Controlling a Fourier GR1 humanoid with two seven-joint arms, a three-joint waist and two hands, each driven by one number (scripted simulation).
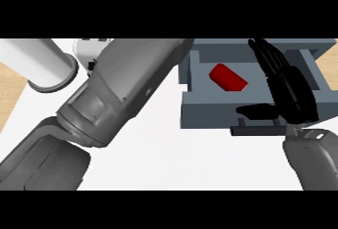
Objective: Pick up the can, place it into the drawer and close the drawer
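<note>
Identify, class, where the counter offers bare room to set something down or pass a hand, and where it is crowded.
Bare white counter lies in front of the drawer, between the left forearm and the right forearm. It is crowded around the drawer: the red can lies inside, and the right robot hand stretches open over its front wall and handle.

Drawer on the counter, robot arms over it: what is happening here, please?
The red can already lies inside the open grey drawer. The right hand is above the drawer's right side, fingers straight and holding nothing, with the thumb near the front panel and its dark handle. The drawer is not yet closed. The left forearm reaches across the counter toward the drawer's back corner; its hand is not visible. A white cylinder lies at the upper left.
</note>
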